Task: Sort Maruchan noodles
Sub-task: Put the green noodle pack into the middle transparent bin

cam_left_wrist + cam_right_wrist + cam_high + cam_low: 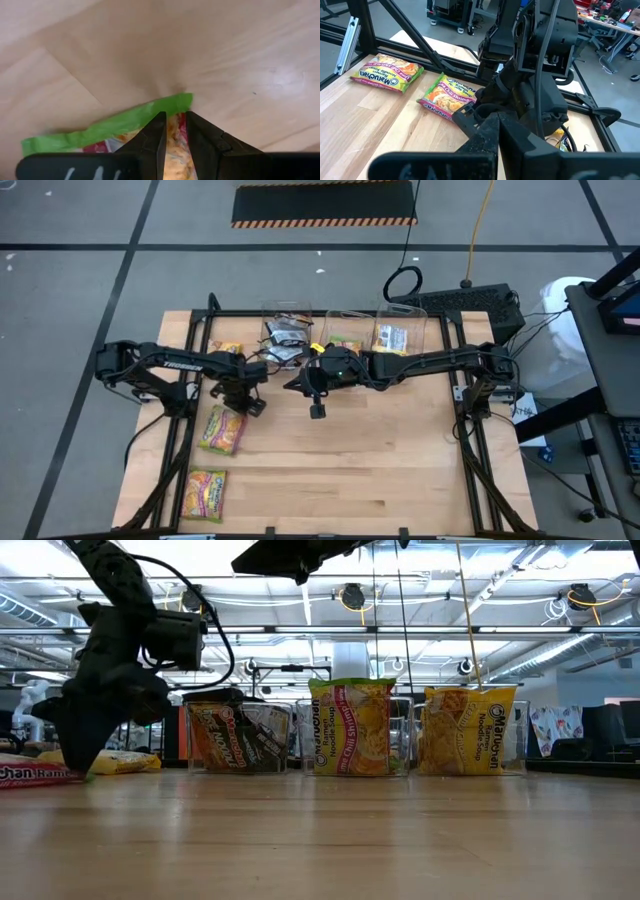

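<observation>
While the left tool [243,396] sits low over the left side of the tabletop [400,460], its fingers [155,137] straddle the green edge of a lime-green noodle packet [222,429], not yet closed on its corner. That packet lies flat on the wood, just under the tool. A second lime-green packet [206,491] lies nearer the front left edge, apart from the first. A yellow packet [226,349] lies behind the left arm near the back rail.

Three clear bins stand in a row at the back. Left bin [238,736] holds black and red-orange packets [225,738]. Middle bin [352,730] holds a lime-green packet [350,728] standing upright. Right bin [470,730] holds yellow packets [468,730] upright.

Right tool [317,409] hangs above the tabletop's middle, in front of the middle bin, fingers together, holding nothing. From the right wrist view, both flat lime-green packets show beyond the left arm, side by side, not touching.
</observation>
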`<state>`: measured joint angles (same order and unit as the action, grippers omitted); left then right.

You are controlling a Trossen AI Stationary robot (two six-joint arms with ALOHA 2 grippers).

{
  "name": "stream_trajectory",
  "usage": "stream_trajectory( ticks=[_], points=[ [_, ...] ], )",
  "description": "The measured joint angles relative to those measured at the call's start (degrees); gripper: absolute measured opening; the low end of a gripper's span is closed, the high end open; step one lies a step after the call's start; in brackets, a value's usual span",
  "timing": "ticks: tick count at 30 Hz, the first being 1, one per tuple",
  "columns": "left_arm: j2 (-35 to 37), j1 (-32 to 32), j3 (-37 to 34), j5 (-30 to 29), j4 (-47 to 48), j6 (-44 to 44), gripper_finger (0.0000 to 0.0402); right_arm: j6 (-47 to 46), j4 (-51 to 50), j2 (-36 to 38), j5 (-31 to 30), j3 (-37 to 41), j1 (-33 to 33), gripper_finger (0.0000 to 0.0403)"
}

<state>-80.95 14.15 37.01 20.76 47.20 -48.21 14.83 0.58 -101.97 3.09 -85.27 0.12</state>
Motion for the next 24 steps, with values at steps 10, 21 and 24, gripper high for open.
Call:
stream_trajectory(
  ticks=[10, 21, 24],
  points=[
    [0.02, -1.29, 0.00, 3.60, -0.85, 0.36, 0.0079, 0.02, 0.00, 0.00, 0.00, -0.02, 0.00, 0.0000],
    [0.02, -8.02, 0.00, -2.82, -5.94, -1.05, 0.0079, 0.02, 0.00, 0.00, -0.02, -0.02, 0.00, 0.0000],
    [-0.35, -9.57, 0.00, -2.84, -8.20, -1.05, 0.0079, 0.02, 0.02, 0.00, -0.02, -0.02, 0.00, 0.0000]
  ],
)
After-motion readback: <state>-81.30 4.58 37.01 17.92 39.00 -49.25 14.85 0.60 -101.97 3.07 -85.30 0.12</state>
